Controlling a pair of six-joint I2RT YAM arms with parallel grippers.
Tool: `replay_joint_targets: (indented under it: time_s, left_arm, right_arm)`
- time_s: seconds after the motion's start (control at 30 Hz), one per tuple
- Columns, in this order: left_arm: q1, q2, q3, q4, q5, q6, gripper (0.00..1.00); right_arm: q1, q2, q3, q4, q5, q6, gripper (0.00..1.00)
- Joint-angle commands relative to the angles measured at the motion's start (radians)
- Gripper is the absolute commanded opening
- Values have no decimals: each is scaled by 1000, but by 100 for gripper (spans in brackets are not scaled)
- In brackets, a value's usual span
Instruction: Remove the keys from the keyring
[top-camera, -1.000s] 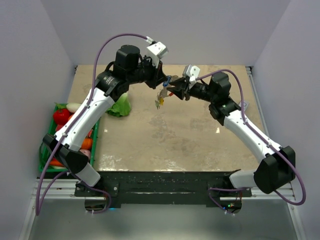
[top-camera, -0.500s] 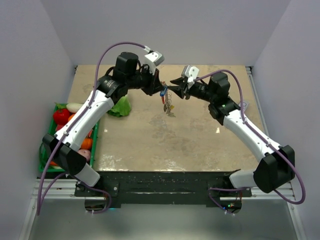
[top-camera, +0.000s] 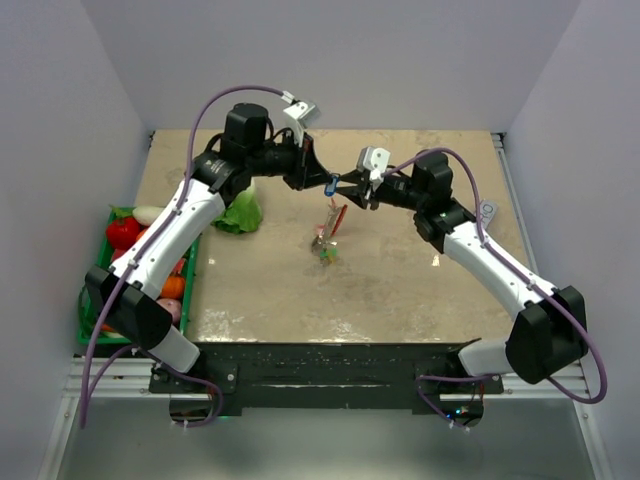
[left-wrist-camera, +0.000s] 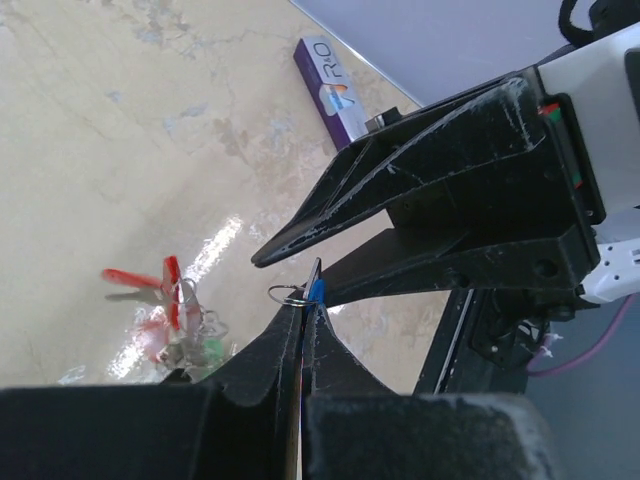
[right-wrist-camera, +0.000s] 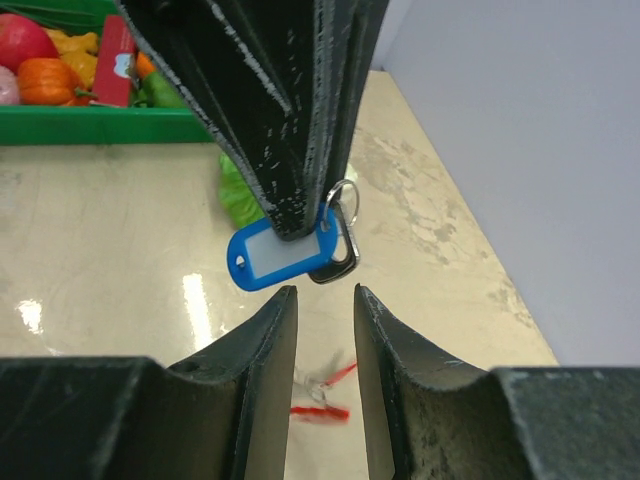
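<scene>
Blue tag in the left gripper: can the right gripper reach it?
Likely yes: the right gripper is open just short of the blue tag, nothing between; left fingers cover only its top.

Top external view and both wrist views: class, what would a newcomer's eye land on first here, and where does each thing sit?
First, the blue-tagged key, pinched in mid-air by the shut left gripper above the table's far middle, with the open right gripper facing it close by. Below them a blurred bunch of keys with red parts shows over the table. A green crate of vegetables sits at the left edge.
</scene>
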Motion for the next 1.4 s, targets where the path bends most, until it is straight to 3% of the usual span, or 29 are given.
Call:
replay_joint_targets:
  time_s: [0.0,0.2,0.37,0.47,0.5,0.6,0.83,1.03,1.17,1.27,1.37]
  left_arm:
    - [26,-33,-19,96,111,-66,0]
    - [43,-36,-42,111,137,-70,0]
    - [74,-40,-93,106,128,34,0]
    - [75,-39,-125,99,113,137,0]
    - [75,-36,-137,94,61,158,0]
    - [75,9,-157,71,-68,269,0]
    - [118,139,-212,114,-196,349,0]
    - [120,329,-82,54,-363,381,0]
    - [134,450,21,14,-450,376,0]
    - [140,549,119,-13,-512,382,0]
    - [154,648,206,-41,-581,387,0]
  right_arm:
    - [6,-27,-10,6,-45,-35,32]
    - [3,-18,-12,11,-16,-12,32]
    - [-112,-61,-41,-1,-18,60,34]
    - [-165,-104,-61,-102,37,-16,44]
    - [-172,-107,-54,-144,100,-47,51]
    - [-196,-92,-43,-329,151,-187,60]
    - [-216,-3,-57,-472,139,-311,70]
    - [-219,46,-52,-458,230,-258,79]
    - [-224,83,-31,-492,235,-285,81]
    - [-224,112,2,-515,234,-258,92]
    - [-222,108,-10,-492,292,-239,93]
